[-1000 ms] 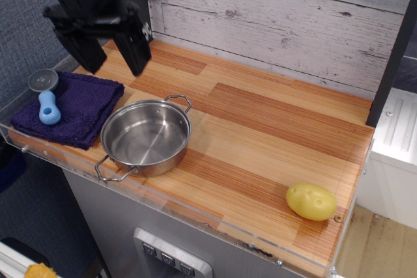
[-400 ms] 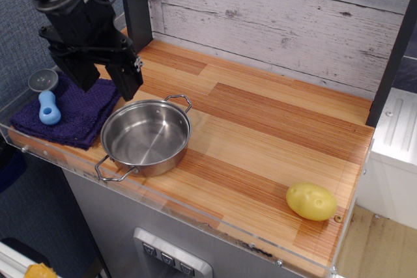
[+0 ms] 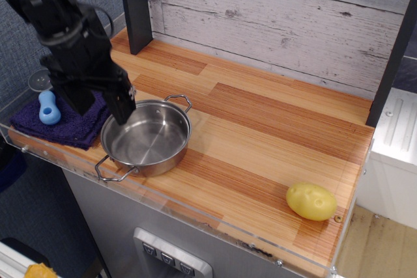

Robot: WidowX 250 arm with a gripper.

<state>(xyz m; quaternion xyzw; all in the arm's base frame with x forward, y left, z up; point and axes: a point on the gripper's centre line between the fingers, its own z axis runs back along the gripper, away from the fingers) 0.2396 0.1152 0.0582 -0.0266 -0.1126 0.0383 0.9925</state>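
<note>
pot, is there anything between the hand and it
Nothing visible stands between them. The open hand hangs right at the left rim of the pot, with its outer side above the purple cloth that lies beside the pot.

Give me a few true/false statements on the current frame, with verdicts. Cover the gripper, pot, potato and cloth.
1. The gripper is open, at the left side of the pot. True.
2. The potato lies inside the pot. False: the pot is empty, and the potato lies on the wooden counter near its front right corner.
3. The blue-handled tool lies on the purple cloth. True.
4. The pot stands on the purple cloth. False: it stands on the counter, to the right of the cloth.
5. The gripper holds the blue-handled tool. False: the tool lies apart from the gripper, to its left.
</note>
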